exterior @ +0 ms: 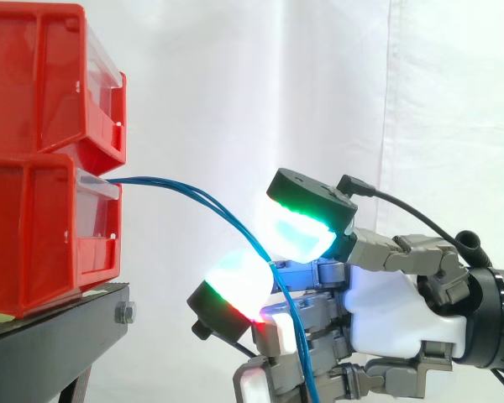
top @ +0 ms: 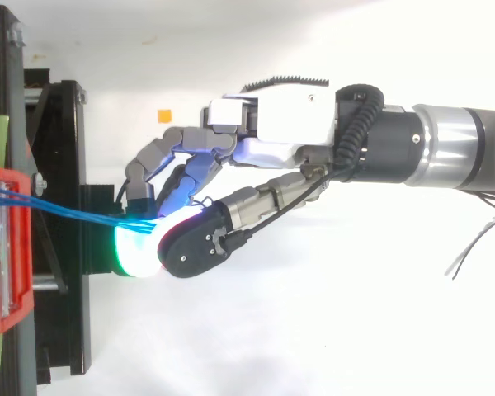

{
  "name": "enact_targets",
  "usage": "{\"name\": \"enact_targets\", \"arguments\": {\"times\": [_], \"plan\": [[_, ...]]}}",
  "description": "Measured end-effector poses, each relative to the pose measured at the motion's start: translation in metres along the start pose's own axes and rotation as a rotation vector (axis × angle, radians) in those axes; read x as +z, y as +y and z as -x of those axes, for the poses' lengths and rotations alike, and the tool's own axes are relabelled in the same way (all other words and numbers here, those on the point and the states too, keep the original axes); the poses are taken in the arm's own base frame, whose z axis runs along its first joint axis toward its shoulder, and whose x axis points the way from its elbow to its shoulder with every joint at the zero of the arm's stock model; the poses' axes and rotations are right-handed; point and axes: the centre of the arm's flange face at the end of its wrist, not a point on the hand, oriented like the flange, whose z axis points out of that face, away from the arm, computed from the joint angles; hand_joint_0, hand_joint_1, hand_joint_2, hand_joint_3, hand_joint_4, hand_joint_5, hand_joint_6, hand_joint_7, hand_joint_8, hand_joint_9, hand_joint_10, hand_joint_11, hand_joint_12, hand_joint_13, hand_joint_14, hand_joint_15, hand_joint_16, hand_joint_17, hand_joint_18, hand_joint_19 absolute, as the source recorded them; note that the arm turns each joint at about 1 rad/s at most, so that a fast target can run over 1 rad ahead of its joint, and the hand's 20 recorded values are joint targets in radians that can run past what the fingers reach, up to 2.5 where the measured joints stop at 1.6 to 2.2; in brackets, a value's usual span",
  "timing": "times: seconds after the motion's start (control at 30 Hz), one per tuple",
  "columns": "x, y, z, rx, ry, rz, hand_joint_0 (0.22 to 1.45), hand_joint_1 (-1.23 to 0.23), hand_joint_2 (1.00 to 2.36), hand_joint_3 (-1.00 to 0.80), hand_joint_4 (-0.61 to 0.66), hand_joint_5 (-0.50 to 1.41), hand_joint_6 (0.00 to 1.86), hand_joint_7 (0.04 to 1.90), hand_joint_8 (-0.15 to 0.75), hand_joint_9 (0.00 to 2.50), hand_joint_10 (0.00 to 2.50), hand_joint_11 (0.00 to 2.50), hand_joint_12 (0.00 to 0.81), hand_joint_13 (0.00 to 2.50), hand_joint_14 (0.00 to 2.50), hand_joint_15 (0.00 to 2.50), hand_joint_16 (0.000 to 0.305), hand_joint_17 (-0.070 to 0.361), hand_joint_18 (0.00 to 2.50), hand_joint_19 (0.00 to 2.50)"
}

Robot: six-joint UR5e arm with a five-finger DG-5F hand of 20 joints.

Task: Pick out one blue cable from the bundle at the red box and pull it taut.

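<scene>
Thin blue cables [exterior: 185, 189] come out of the lower red bin [exterior: 42, 243] and arc down to the right toward my hand [exterior: 386, 302]. In the side view they pass between two glowing fingertips [exterior: 296, 225], which are pressed together on them, then drop down past the palm. From above, the cables [top: 66, 210] run from the red bin [top: 0, 247] at the left edge across to the hand [top: 272, 148], whose curled fingers meet on them. I cannot tell whether one strand or the whole bundle is pinched. The strands curve gently rather than running straight.
A second red bin [exterior: 42, 84] is stacked on the lower one. Both rest on a black stand [exterior: 59, 336] whose edge lies just left of the fingertips. A small orange marker [top: 163, 115] lies on the white surface behind the hand.
</scene>
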Motion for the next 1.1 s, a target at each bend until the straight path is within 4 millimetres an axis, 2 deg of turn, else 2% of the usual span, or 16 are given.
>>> {"name": "enact_targets", "arguments": {"times": [0.23,0.37,0.53,0.83,1.1], "plan": [[0.001,0.003,0.009,-0.001,-0.003,0.007,0.58,-0.63,1.02,-0.28,0.09,-0.15,0.92,0.99,0.223,0.97,0.03,0.79,0.300,0.87,0.02,0.57,0.044,0.098,0.57,0.62],[0.001,0.005,0.017,-0.004,-0.006,0.005,0.57,-0.62,1.02,-0.36,0.11,-0.16,0.91,0.98,0.223,0.96,0.03,0.79,0.302,0.87,0.02,0.57,0.044,0.099,0.57,0.63],[0.003,0.010,0.023,-0.016,-0.008,-0.006,0.56,-0.48,1.00,-0.47,0.12,-0.16,0.89,0.95,0.223,0.96,0.02,0.78,0.307,0.86,0.02,0.57,0.045,0.101,0.57,0.65],[-0.001,0.036,0.028,-0.073,-0.015,-0.046,0.58,-0.55,1.02,-0.32,0.11,-0.16,0.91,0.99,0.219,0.95,0.03,0.79,0.304,0.88,0.02,0.58,0.044,0.099,0.57,0.65],[-0.005,0.041,0.030,-0.099,-0.017,-0.068,0.58,-0.62,1.03,-0.20,0.07,-0.15,0.93,1.00,0.220,0.98,0.03,0.78,0.298,0.89,0.02,0.58,0.044,0.098,0.59,0.64]]}}
